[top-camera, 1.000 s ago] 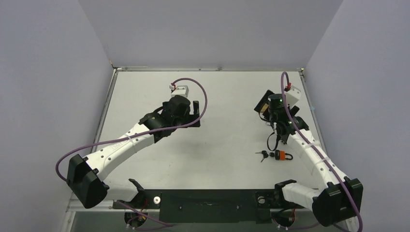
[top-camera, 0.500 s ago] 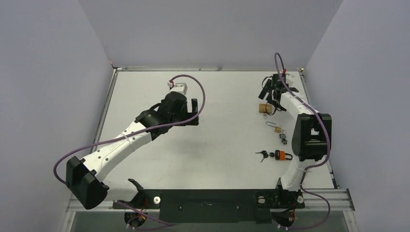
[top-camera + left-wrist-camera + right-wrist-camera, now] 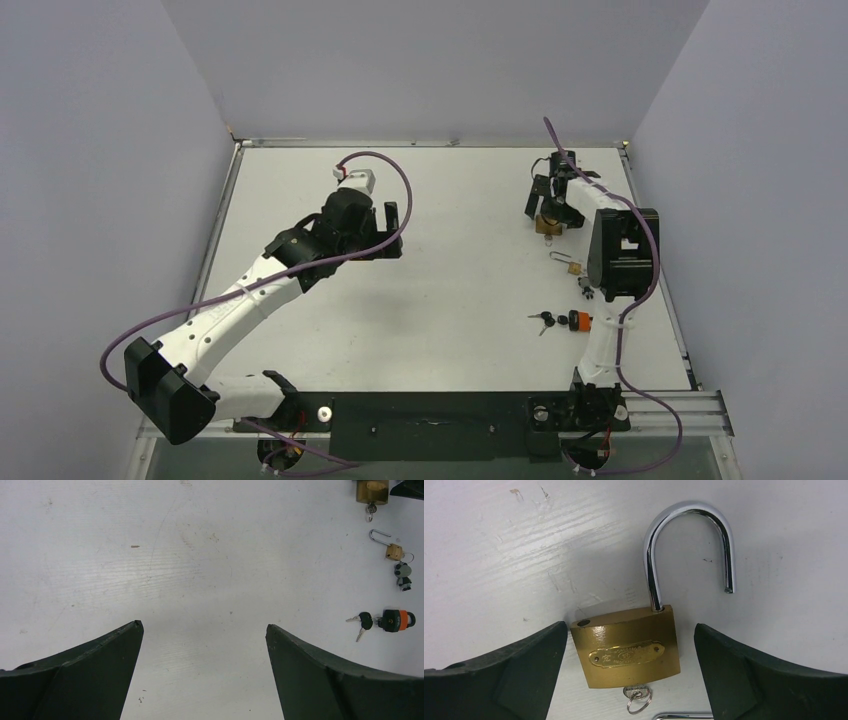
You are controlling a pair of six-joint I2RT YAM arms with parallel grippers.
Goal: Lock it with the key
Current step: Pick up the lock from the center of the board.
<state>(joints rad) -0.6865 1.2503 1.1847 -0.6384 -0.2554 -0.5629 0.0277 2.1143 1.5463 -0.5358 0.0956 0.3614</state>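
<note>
**Top external.** The right arm [image 3: 620, 250] reaches to the upper right of the frame, and its jaws hang spread just above the brass padlock [image 3: 547, 227] lying on the worktop [image 3: 450, 290]. Lower down the right side lie a small padlock [image 3: 570, 265] and an orange padlock [image 3: 581, 322] with loose keys [image 3: 544, 320] beside it. The left arm [image 3: 255, 290] holds its jaws apart over bare surface at centre left, well away from the locks.

**Left wrist.** The jaws are wide and hold nothing. All three locks sit along the right edge of the frame, with the brass one at the very top.

**Right wrist.** The padlock body lies between the spread jaws and touches neither. Its shackle [image 3: 689, 545] stands open, with one leg in the body and the free end lifted clear at upper right. The key [image 3: 637, 698] sits in the keyhole at the lower centre.

**Step.** This looks like the approach to the lock. The next move probably calls for pinning the body, pressing the free shackle end down into its hole, and then turning the key. The flat body may slide if it is pushed off-centre.

**Change.** A second ago the right arm was held high near the brass padlock. It has since come down and settled closer over the brass padlock. The left arm has drifted slightly towards the upper left, and the locks have not moved.
</note>
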